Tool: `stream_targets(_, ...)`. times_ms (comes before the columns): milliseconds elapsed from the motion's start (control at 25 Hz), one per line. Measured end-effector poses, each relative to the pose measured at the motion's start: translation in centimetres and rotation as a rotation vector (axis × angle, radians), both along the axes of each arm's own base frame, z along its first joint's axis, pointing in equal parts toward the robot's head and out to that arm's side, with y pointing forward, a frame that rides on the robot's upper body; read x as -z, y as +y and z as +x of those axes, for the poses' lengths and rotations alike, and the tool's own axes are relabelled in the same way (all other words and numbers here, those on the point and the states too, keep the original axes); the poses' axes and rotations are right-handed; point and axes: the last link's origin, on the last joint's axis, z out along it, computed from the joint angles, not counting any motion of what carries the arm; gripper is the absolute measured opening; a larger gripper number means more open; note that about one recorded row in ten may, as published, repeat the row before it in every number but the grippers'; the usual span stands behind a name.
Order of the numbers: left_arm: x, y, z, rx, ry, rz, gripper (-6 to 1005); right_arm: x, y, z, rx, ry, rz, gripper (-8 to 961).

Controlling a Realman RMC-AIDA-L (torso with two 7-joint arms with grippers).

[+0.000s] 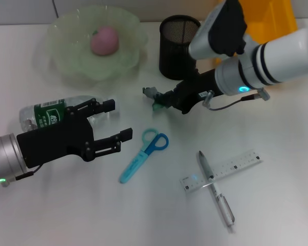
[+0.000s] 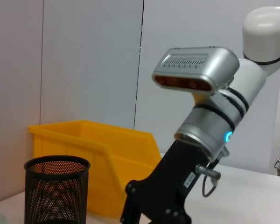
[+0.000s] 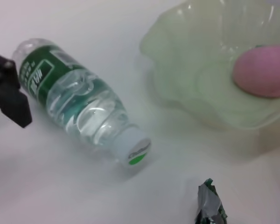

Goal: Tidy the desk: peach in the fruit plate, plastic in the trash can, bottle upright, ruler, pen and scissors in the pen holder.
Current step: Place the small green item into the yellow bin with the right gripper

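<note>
**Bottle down, plastic pinched, stationery loose**

Pen (image 1: 215,190) lies nearest, at 5 o'clock on the desk (image 1: 66,215), crossing over the ruler (image 1: 223,171). The scissors (image 1: 143,155) lie just left of them, near the centre. At 9 o'clock the left gripper (image 1: 115,121) hovers with fingers spread wide, holding nothing, just beside the bottle (image 1: 46,114), which lies on its side. Past centre, the right gripper (image 1: 155,97) is closed on a scrap of plastic (image 1: 152,94). At 12 o'clock stands the pen holder (image 1: 177,46); at 11 the peach (image 1: 104,40) sits in the plate (image 1: 66,61). The yellow bin (image 1: 267,15) is at 1 o'clock.
</note>
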Motion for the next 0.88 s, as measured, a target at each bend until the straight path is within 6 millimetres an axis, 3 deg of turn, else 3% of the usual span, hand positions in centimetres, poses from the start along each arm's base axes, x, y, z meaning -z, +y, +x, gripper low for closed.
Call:
stream_targets(320,0.0,0.0,-0.1,-0.003,0.004,0.002,690,-3.1,-1.0,1.0,0.032,0.097,0.018,36)
stream_targets(480,0.0,0.1,-0.1,-0.003,0.004,0.002,689,-5.6,-1.7,2.4,0.045,0.154,0.032,36)
stream_targets(880,0.0,0.4,0.1,0.004,0.009,0.004,686,-9.6,-3.6,5.1,0.05,0.298,0.044,37)
